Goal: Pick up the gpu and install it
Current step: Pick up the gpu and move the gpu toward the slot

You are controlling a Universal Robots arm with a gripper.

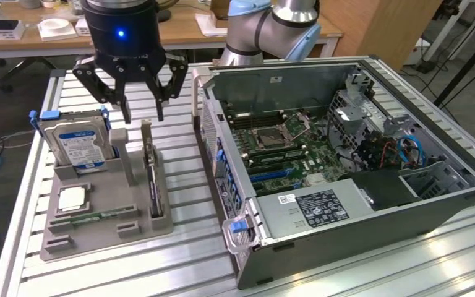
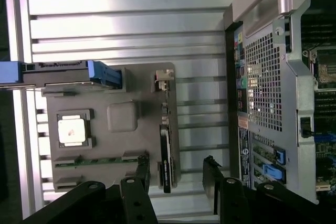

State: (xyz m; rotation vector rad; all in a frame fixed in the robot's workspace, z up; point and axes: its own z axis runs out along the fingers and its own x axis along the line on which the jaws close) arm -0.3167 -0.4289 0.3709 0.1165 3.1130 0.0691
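Gripper [image 1: 143, 112] hovers over gpu [image 1: 149, 176], fingers [image 1: 115, 98] spread wide, nothing held. Gpu stands on edge in grey tray [image 1: 97, 232] slot on counter [image 1: 345, 275], beside open PC case [image 1: 435, 204].

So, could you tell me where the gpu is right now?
In the exterior view the gpu stands on edge at the right side of the grey holder, between the hard drive and the computer case.
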